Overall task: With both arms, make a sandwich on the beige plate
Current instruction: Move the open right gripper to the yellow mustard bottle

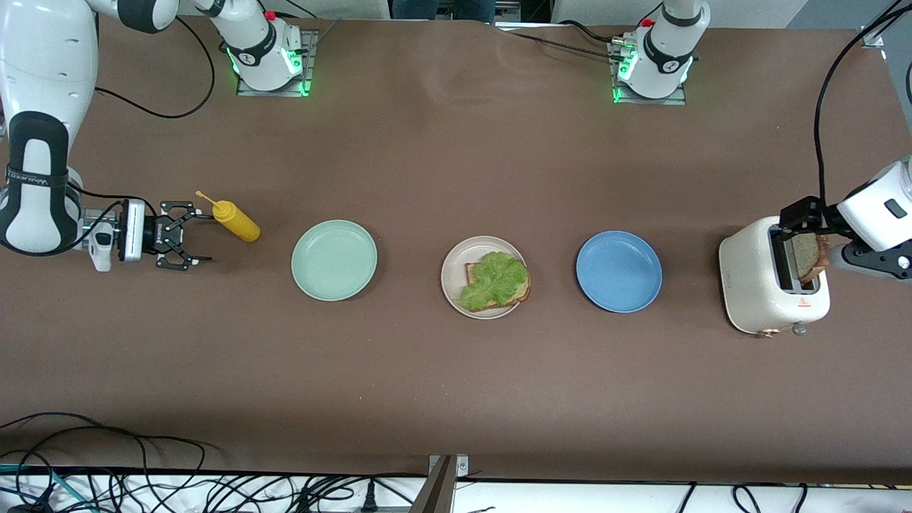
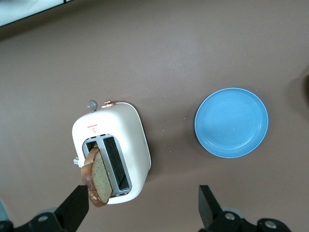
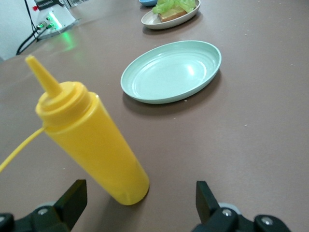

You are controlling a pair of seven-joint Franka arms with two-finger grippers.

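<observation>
The beige plate (image 1: 450, 274) sits mid-table between two other plates. It holds one slice of bread (image 1: 522, 293) with a ruffled green lettuce leaf (image 1: 493, 279) lying on top. A second bread slice (image 1: 809, 256) (image 2: 99, 174) leans out of a slot of the white toaster (image 1: 773, 285) (image 2: 130, 145) at the left arm's end. My left gripper (image 1: 812, 226) (image 2: 142, 208) hangs open over the toaster, both fingers well above that slice and holding nothing. My right gripper (image 1: 189, 235) (image 3: 137, 205) is low at the right arm's end, open and empty.
A yellow squeeze bottle (image 1: 237, 221) (image 3: 91, 140) stands just ahead of the right gripper's fingers. A mint green plate (image 1: 333, 259) (image 3: 171, 72) lies between the bottle and the beige plate. A blue plate (image 1: 618, 271) (image 2: 231, 122) lies between the beige plate and the toaster.
</observation>
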